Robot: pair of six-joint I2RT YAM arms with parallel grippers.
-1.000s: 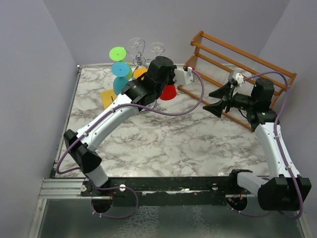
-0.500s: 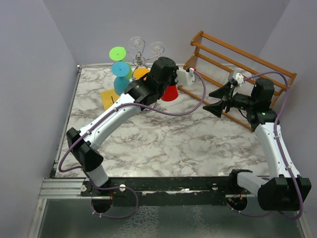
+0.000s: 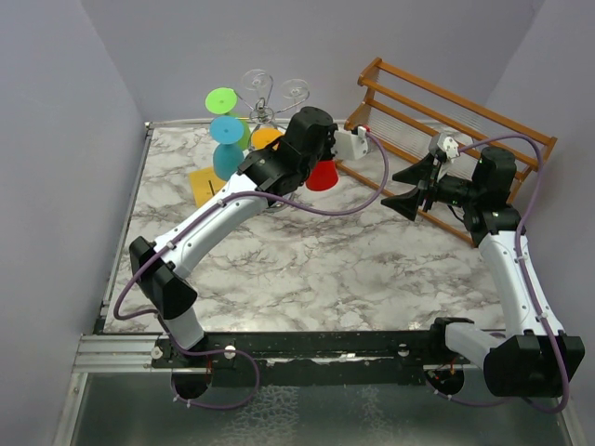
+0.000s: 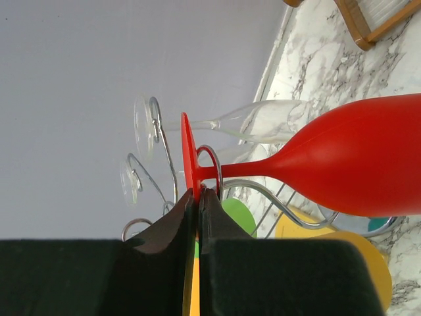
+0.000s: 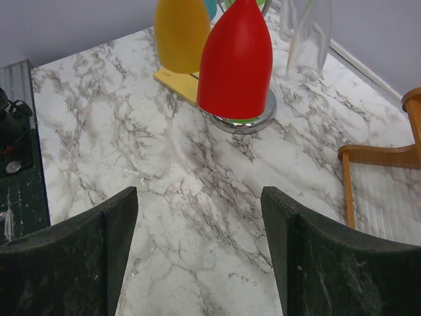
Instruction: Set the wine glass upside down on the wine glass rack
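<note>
The red glass point(image 4: 355, 158) hangs upside down on the chrome rack point(image 4: 263, 187). Its stem runs through one of the curled wire loops, with the foot on one side of the loop and the bowl on the other. From my right wrist I see the bowl mouth-down over the rack's round base point(image 5: 260, 118).

My left claw point(image 4: 196, 194) is pressed together. Its tips meet right at the rim of the glass's foot. I cannot tell whether that thin rim is nipped between them or only touches them.

Two clear glasses point(image 4: 263, 122) hang from other arms of the rack, against the back wall. A yellow glass point(image 5: 181, 33) hangs just beside the red one, and a blue glass point(image 3: 225, 153) and a green one hang on the rack's left side.

My right claw point(image 5: 198, 197) is spread wide and holds nothing. It hovers over the marble table point(image 3: 307, 269), well apart from the chrome rack and facing it. It is near the wooden rack point(image 3: 446, 111) at the back right.
</note>
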